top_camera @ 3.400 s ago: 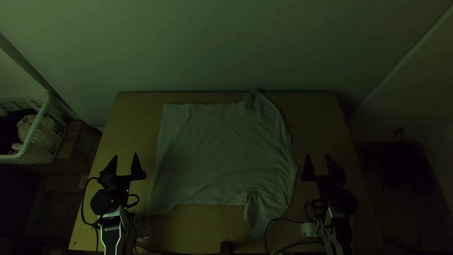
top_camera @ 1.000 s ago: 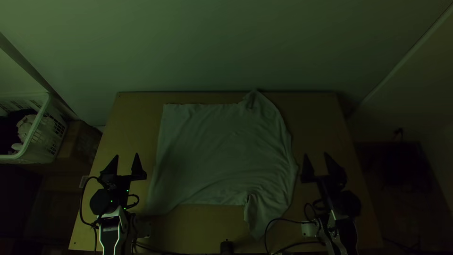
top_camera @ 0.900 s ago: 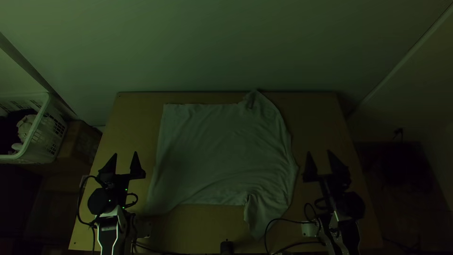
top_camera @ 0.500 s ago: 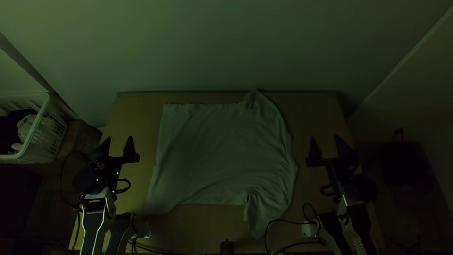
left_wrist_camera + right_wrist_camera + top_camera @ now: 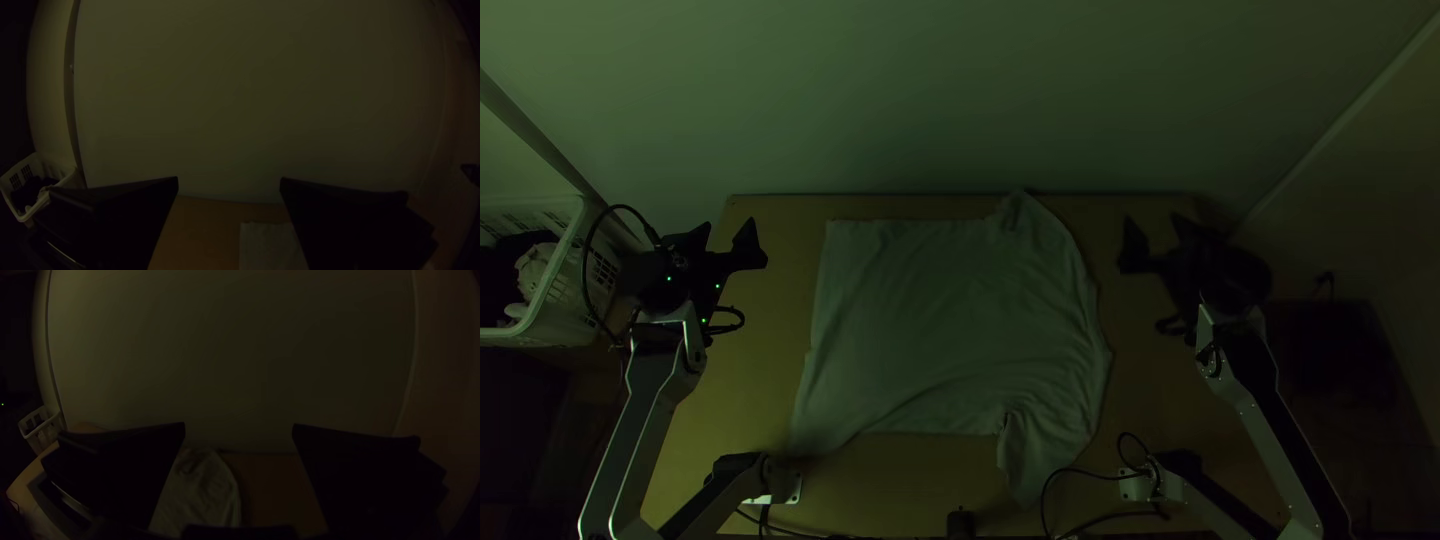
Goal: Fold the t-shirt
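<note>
Top view: plain pale wall [image 5: 960,100] above; light wooden table [image 5: 765,400] across the middle, dimly lit. Pale cloth t-shirt [image 5: 950,320] spread at frame centre, unfolded, rumpled toward its right side; one corner flares down at lower right of centre, a small crease beside it. White slotted plastic basket [image 5: 577,225] at the left edge, dark and light cloth inside. Left gripper [image 5: 726,226], black, left of the shirt, fingers wide apart. Right gripper [image 5: 1153,220], black, right of the shirt, fingers also parted. Neither touches the cloth.

Left wrist view: left gripper [image 5: 229,178] spread, nothing between the tips; a shirt corner on the table beyond.

Right wrist view: right gripper [image 5: 239,424] likewise spread; the shirt's rounded, rumpled edge lies on the wood.
</note>
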Motion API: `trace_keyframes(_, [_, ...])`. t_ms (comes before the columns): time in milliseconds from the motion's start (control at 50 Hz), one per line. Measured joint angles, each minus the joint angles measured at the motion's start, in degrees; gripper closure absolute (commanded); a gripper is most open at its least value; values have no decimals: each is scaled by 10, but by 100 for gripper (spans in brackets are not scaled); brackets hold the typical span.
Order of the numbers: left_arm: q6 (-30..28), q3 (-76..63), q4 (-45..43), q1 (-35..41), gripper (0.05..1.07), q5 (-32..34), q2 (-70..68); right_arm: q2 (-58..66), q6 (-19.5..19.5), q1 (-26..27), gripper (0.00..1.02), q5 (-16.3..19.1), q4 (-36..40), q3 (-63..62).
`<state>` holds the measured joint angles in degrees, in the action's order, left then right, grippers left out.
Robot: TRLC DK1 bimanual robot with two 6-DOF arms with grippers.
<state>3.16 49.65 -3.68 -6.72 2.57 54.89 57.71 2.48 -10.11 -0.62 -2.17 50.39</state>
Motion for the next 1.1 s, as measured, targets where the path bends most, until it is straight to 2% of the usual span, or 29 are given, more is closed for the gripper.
trace_keyframes(460, [0,208,85,37,9,0,240,201,1,8,4,0,40,165])
trace_keyframes(660, [0,258,92,43,9,0,308,273,9,9,4,0,47,220])
trace_keyframes(800, [0,290,108,49,9,0,355,333,26,9,4,10,85,271])
trace_keyframes(1000, [0,358,161,55,10,0,436,444,72,12,4,31,178,380])
trace_keyframes(1100, [0,404,200,59,10,0,485,480,91,17,4,31,187,401])
